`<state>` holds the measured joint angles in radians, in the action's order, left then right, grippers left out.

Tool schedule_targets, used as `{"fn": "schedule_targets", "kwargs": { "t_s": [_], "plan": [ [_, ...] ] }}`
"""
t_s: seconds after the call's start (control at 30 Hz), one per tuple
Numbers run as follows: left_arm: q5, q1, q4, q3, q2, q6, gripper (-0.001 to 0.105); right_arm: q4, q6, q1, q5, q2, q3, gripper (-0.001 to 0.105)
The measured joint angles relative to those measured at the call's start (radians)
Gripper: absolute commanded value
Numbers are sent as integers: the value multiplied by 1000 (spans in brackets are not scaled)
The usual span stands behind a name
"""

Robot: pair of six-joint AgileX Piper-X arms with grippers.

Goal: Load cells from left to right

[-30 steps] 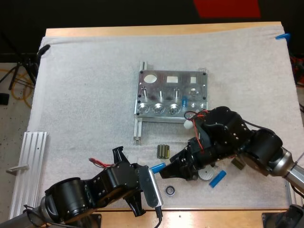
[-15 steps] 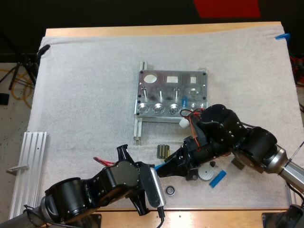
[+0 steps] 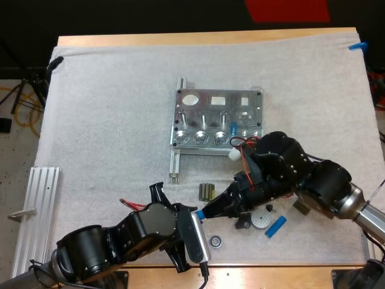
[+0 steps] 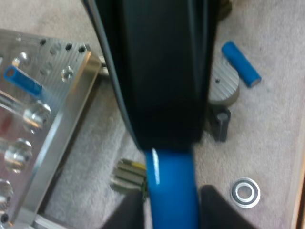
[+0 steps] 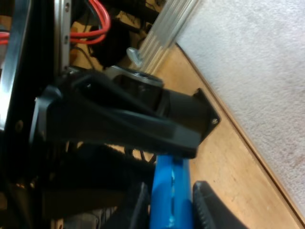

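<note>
where the two arms meet, low and just right of centre in the high view, the held blue cell (image 3: 198, 212) is little more than a sliver. the left gripper (image 4: 171, 212) pinches one end from both sides and the right gripper (image 5: 171, 212) clamps the other, each covering the cell's far half. a loose blue cell (image 3: 276, 227) lies at lower right, with a grey disc (image 3: 261, 220) beside it almost wholly in view. the metal fixture (image 3: 218, 118) sits at centre.

Wooden table (image 3: 198, 38) with its far edge showing, white mat (image 3: 108, 120) over most of it, dark space beyond with 1 red strip (image 3: 287, 9), blue tape (image 3: 358, 46) at the far right, pale floor (image 3: 13, 150) at the left, orange cable (image 3: 18, 101), black stand legs (image 3: 27, 77)
</note>
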<state>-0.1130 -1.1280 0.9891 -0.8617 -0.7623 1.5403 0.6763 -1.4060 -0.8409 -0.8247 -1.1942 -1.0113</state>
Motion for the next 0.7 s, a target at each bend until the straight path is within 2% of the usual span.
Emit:
{"fn": "schedule_targets", "kwargs": {
  "t_s": [0.03, 0.07, 0.13, 0.3, 0.47, 0.53, 0.7],
  "plan": [
    [0, 0, -5, 0, 0, 0, 72, 0, 0, 0, 3, 0, 0, 0],
    [-7, 0, -8, 0, 0, 0, 82, -4, 0, 0, 11, 0, 0, 0],
    [-34, 0, -7, 0, 4, 4, 92, -5, 0, 0, 57, 0, -3, 0],
    [-73, 0, 1, 0, 50, 62, 93, 40, -36, 0, 260, -3, -67, 0],
    [-78, 0, 19, -3, 110, 189, 93, 169, -79, 51, 442, -23, -181, 0],
    [-87, 0, 29, -2, 122, 228, 93, 220, -102, 88, 489, -43, -217, 0],
    [-176, 0, 48, -2, 132, 339, 93, 321, -184, 175, 589, -129, -313, 0]
  ]
}}
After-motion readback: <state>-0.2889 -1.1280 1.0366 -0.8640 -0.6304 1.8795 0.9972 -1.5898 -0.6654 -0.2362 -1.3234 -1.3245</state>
